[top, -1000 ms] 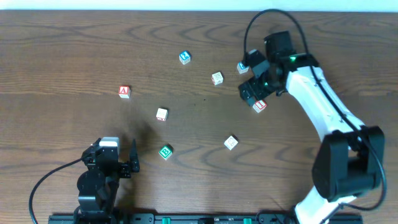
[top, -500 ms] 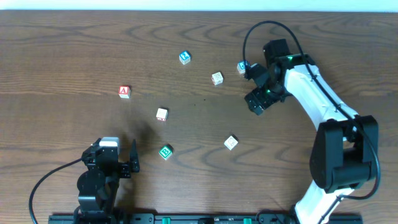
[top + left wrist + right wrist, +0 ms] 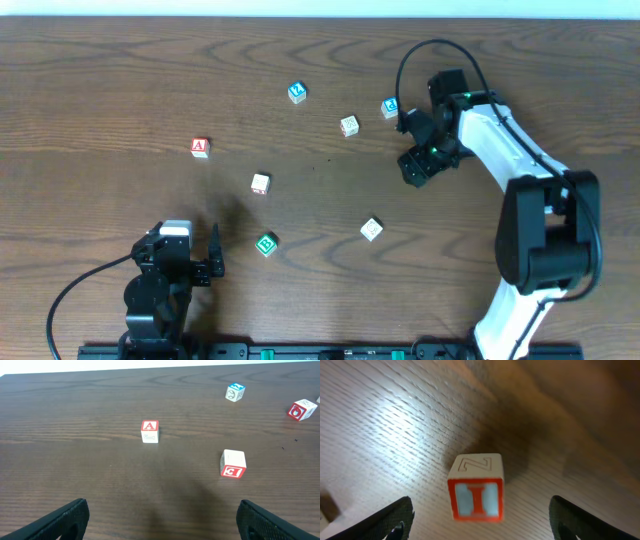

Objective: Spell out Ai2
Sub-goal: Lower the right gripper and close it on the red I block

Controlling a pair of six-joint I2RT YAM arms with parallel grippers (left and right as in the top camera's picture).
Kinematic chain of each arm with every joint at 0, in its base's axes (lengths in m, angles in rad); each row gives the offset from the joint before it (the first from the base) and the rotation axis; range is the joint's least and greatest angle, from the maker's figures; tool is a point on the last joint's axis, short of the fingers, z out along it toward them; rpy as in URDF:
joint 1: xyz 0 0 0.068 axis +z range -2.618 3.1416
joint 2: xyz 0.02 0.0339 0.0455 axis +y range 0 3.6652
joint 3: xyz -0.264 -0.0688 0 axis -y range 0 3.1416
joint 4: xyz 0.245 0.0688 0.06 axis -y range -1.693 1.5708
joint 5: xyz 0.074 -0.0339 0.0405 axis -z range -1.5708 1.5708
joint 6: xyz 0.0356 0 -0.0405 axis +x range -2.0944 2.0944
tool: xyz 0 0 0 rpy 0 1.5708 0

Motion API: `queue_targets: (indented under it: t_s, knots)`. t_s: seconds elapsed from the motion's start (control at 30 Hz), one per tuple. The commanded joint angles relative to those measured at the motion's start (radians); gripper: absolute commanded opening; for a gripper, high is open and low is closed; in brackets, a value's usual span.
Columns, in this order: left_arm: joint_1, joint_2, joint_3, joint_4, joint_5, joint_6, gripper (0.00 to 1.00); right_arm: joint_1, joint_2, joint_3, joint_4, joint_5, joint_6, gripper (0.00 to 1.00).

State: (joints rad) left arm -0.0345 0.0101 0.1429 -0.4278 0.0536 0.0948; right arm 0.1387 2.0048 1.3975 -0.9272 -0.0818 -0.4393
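**Item 1: I block** (image 3: 476, 489). Small cube, red-framed face w/ red "I", embossed "Z" on adjoining face. Rests on table (image 3: 100, 60), right of centre, directly under right end effector (image 3: 417, 166), so hidden in overhead view. Flanked either side by fingers (image 3: 390, 520); no contact visible.

Handling (est.): prob. wood, so light, rigid, not fragile. Flat painted faces, likely a bit slick. Apt to twist if caught on an edge or corner. Best hold: two opposite side faces, centred, squared to the cube.

**Item 2: A block** (image 3: 200, 147). Red "A", left part of table, well apart from I block, nothing touching it.

**Item 3: "2" block.** Not identified. Marks on blue block (image 3: 297, 93) and second blue block (image 3: 390, 106) too small to read.

**Misc.:** green block (image 3: 266, 243) and red-and-white block (image 3: 260, 183), both loose in mid-table.

**Right end effector:** spread wide, gripping nothing.

**Left end effector** (image 3: 162, 522): spread wide, empty, low at near-left edge.

**Surface:** dark wood-grain, flat, bright glare patch in right wrist view. Plenty of bare space mid-table for a row of three.

**Room:** pale strip beyond far edge; nothing else discernible.
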Motion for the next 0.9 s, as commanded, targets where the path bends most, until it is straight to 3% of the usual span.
queue_targets:
  t_s: [0.0, 0.47, 0.6, 0.77, 0.87]
  knots:
    - [0.004, -0.005, -0.017, -0.010, 0.010, 0.010, 0.95, 0.000, 0.018, -0.008, -0.004, -0.017, -0.014, 0.85]
    - [0.004, -0.005, -0.017, -0.010, 0.010, 0.010, 0.95, 0.000, 0.038, -0.008, 0.023, -0.027, -0.014, 0.56]
    - [0.004, -0.005, -0.017, -0.010, 0.010, 0.010, 0.95, 0.003, 0.042, -0.008, 0.023, -0.031, -0.014, 0.43]
    - [0.004, -0.005, -0.017, -0.010, 0.010, 0.010, 0.95, 0.019, 0.042, -0.008, 0.026, -0.031, -0.014, 0.41]
    - [0.004, -0.005, -0.017, -0.010, 0.010, 0.010, 0.95, 0.029, 0.042, -0.008, 0.031, -0.031, -0.014, 0.31]
